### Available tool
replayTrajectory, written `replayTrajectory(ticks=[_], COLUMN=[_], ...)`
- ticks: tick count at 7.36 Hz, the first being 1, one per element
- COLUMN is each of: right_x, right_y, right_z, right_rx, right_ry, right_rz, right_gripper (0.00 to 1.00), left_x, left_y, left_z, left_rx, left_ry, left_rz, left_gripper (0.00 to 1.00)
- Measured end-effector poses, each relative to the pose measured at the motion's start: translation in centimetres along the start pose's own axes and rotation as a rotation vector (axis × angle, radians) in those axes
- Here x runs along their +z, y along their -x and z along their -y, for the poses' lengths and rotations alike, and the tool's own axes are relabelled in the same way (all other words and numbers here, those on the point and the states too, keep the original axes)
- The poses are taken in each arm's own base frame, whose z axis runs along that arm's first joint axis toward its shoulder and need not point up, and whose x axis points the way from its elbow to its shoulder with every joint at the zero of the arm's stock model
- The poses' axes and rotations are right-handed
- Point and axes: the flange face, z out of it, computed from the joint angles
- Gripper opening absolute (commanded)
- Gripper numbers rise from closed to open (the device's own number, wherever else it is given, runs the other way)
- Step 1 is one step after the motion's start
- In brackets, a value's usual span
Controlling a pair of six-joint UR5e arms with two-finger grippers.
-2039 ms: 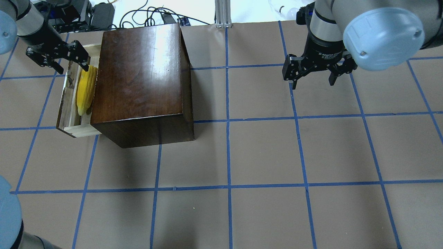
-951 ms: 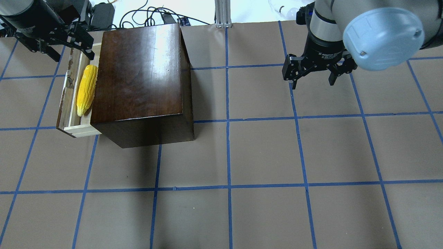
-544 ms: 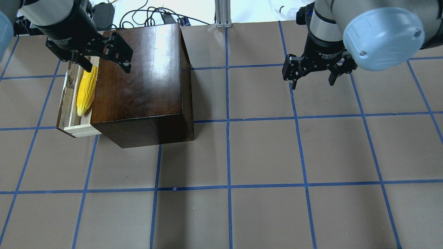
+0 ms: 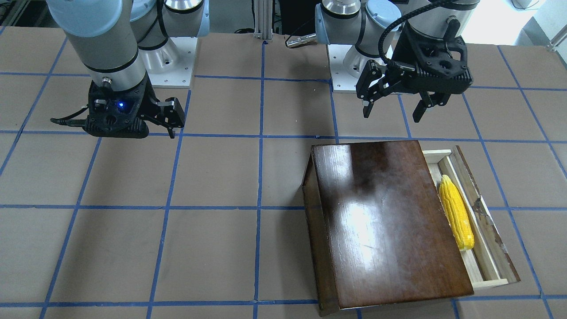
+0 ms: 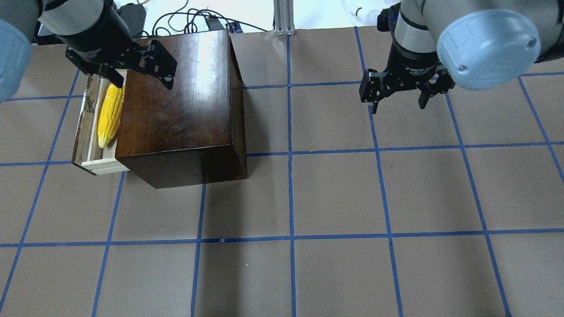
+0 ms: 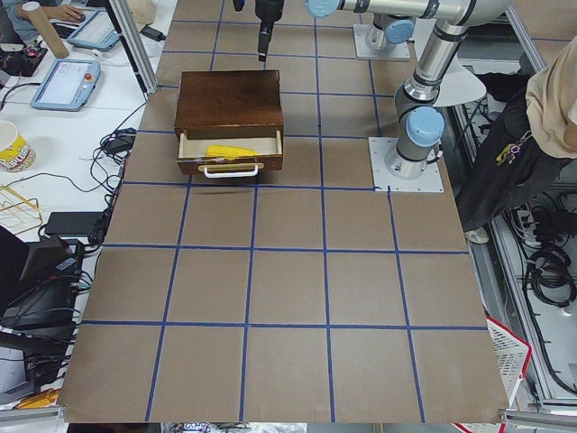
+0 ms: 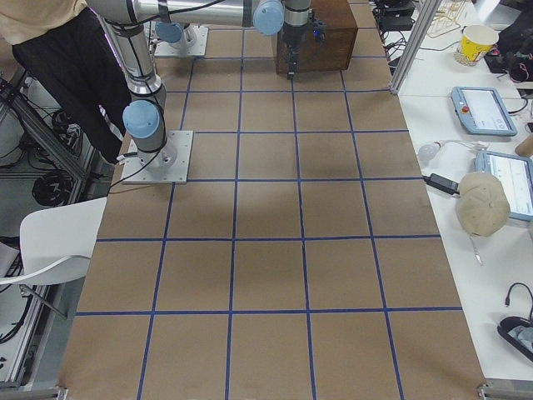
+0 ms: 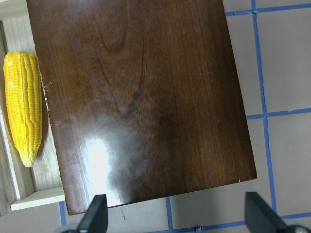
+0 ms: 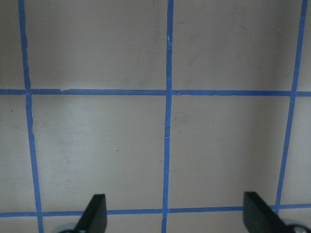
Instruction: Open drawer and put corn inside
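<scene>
The corn (image 5: 110, 115) is being cradled by the open drawer (image 5: 102, 166); left pincer (image 5: 143, 80) and right pincer (image 5: 398, 106) are being held wide, empty. The cabinet (image 5: 176, 97) could get clipped if the left's being dropped.

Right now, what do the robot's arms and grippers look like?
The left arm and right arm are silver-grey tubes with pale blue joint caps. The left gripper and right gripper are black, angular and two-fingered. A black ribbed cable loops over the left wrist. The right wrist carries a silver cable connector and a small blue light.
</scene>
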Motion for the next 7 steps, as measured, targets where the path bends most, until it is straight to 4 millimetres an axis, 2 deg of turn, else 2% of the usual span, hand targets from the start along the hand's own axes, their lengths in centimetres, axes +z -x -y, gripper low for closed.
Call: replayTrajectory(ticks=[4, 7], right_x=[0.00, 0.00], right_y=[-0.01, -0.01], right_z=[0.00, 0.01], right_rx=[0.000, 0.000], right_ry=[0.000, 0.000], right_rz=[-0.001, -0.001], right_gripper=[1.00, 1.00], left_x=[0.55, 0.81], left_y=[0.96, 1.02], left_z=[-0.64, -0.03], left_rx=[-0.048, -0.051], left_ry=[0.060, 0.065], left_rz=[0.043, 0.028], left_gripper=[1.00, 1.00])
